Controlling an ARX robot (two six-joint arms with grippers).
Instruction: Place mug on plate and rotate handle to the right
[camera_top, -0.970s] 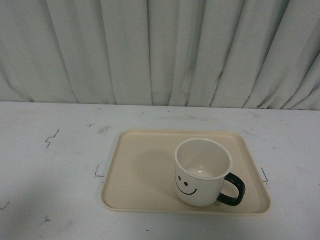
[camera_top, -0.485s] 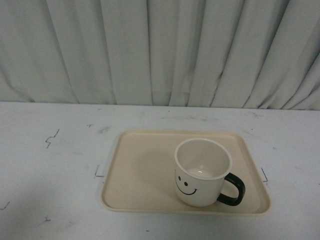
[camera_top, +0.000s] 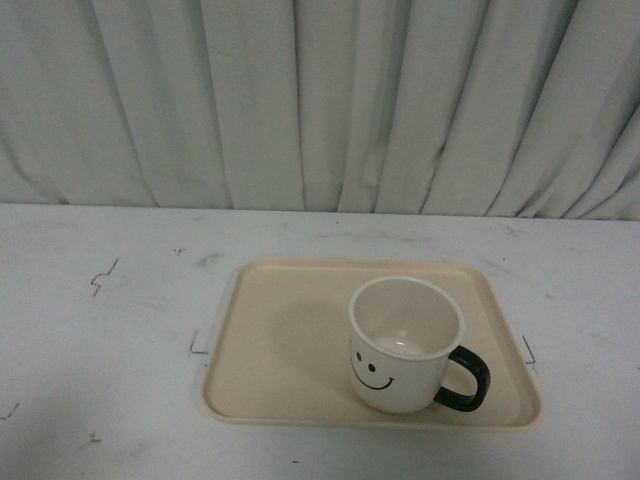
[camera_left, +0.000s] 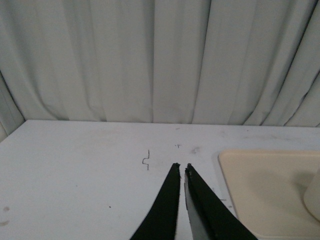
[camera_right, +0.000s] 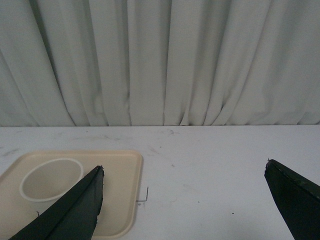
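The left tool (camera_left: 181, 167) is pressed together, the right tool (camera_right: 183, 165) spread wide — both apart from the mug (camera_top: 405, 345).

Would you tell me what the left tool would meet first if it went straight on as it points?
The left tool looks aimed at the table, then the curtain; the plate sits off that line. Depth is unclear.

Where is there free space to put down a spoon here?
Free: the left half of the plate, between its left rim and the mug; the table left of the plate; the strip between plate and curtain. Crowded: the plate's front right corner, where the handle nears the rim.
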